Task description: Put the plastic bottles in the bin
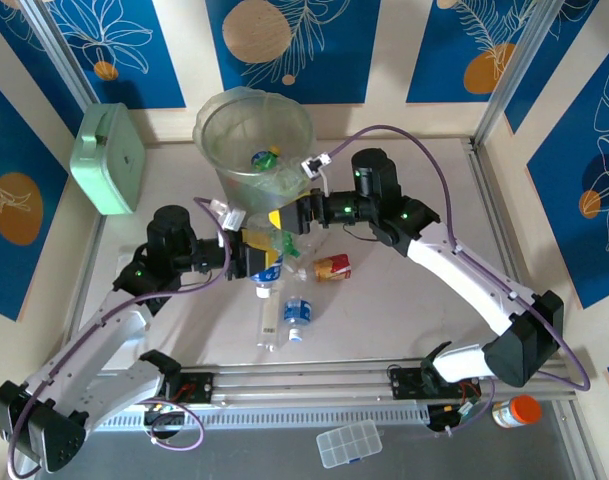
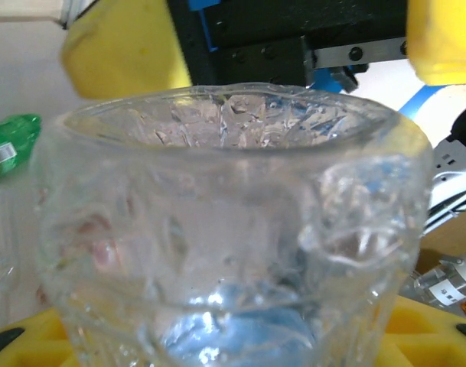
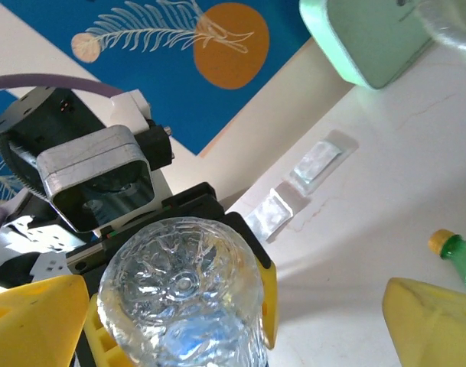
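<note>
One bag-lined, grey-green bin (image 1: 246, 120) stands at the worktop's (image 1: 384, 322) far edge, with one green, yellow-capped bottle (image 1: 265, 157) inside. Just before the bin, the left fingers (image 2: 428, 330) clamp one clear ribbed bottle (image 3: 179, 294). The right fingers (image 3: 431, 321) stand wide apart either side of its base, holding nothing. A red can and bottles lie on the worktop: blue-labelled (image 1: 297, 314), plain clear (image 1: 267, 325), green (image 3: 456, 258).

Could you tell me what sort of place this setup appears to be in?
Probably a robot test cell, not a home: a mounting rail along the table, aluminium frame posts and printed blue wall panels.
</note>
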Controlling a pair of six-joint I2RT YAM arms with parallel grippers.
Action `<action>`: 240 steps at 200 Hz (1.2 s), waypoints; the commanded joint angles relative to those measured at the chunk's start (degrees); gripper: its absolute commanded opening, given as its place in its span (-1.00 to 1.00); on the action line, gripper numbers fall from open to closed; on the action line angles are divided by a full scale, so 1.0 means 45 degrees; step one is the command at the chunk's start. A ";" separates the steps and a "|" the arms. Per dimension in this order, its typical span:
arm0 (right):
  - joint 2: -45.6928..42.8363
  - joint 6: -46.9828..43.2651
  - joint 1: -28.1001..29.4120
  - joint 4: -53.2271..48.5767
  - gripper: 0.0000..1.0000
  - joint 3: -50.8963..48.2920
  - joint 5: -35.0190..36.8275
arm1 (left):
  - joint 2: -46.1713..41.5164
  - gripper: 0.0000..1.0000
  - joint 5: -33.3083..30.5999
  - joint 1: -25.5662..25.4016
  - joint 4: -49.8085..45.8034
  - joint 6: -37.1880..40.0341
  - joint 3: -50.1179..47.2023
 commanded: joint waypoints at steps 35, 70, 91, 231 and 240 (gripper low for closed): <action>0.0161 -0.0173 0.0463 0.1170 0.96 -0.0141 -0.1734 | 0.0268 -0.04 0.0876 -0.0405 0.1009 -0.0115 -0.0063; 0.0552 -0.0552 0.0766 0.0518 0.91 0.0302 -0.1961 | 0.0398 -0.04 0.1048 -0.0483 0.1032 -0.0135 0.0132; 0.0635 -0.0645 0.0862 0.0288 0.89 0.0381 -0.1799 | 0.0380 -0.04 0.1015 -0.0504 0.1074 -0.0135 0.0231; 0.0488 -0.1514 0.1194 -0.0586 0.18 0.0748 -0.1342 | 0.0292 0.12 0.0814 -0.0523 0.1267 -0.0520 0.0272; 0.0477 -0.1514 0.1198 -0.0565 0.13 0.0748 -0.1318 | 0.0273 0.14 0.0852 -0.0523 0.1297 -0.0544 0.0253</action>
